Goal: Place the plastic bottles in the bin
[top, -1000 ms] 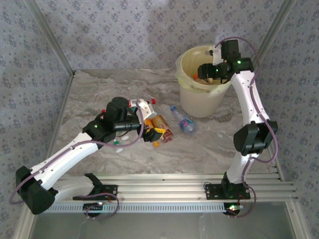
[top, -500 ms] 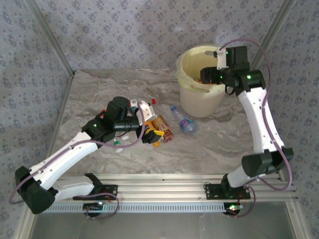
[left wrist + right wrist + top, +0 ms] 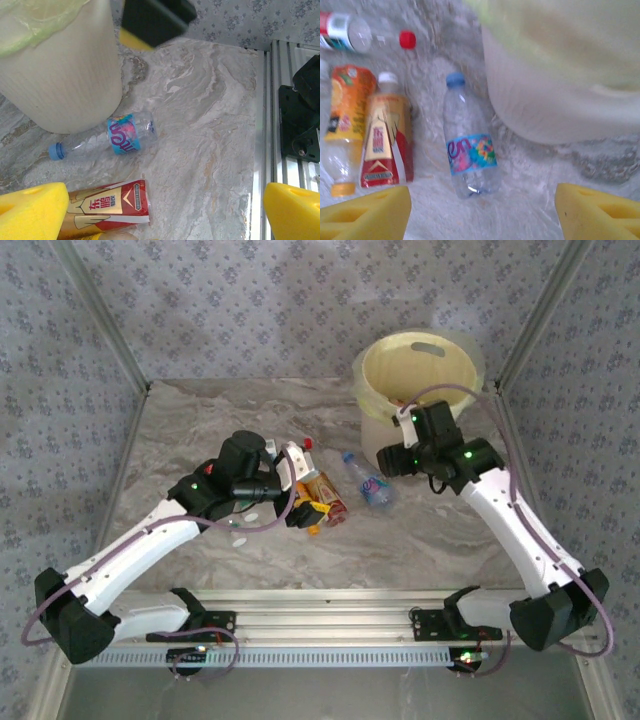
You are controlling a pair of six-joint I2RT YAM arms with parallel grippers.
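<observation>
Red-and-gold bottle (image 3: pixel 107 202) half hidden behind the left gripper (image 3: pixel 162 215), jaws wide, empty. Blue-labelled bottle (image 3: pixel 469 162) lies flat just beside the bin (image 3: pixel 400 445), cap toward the table's far edge; the right gripper (image 3: pixel 482 210) hovers above it, open, holding nothing

Grey-white marbled tabletop (image 3: pixel 200 430) lay beneath the jaws; blue-grey floral wallpaper walls (image 3: pixel 250 310) beyond; ribbed aluminium rail (image 3: pixel 330 605) in front.
</observation>
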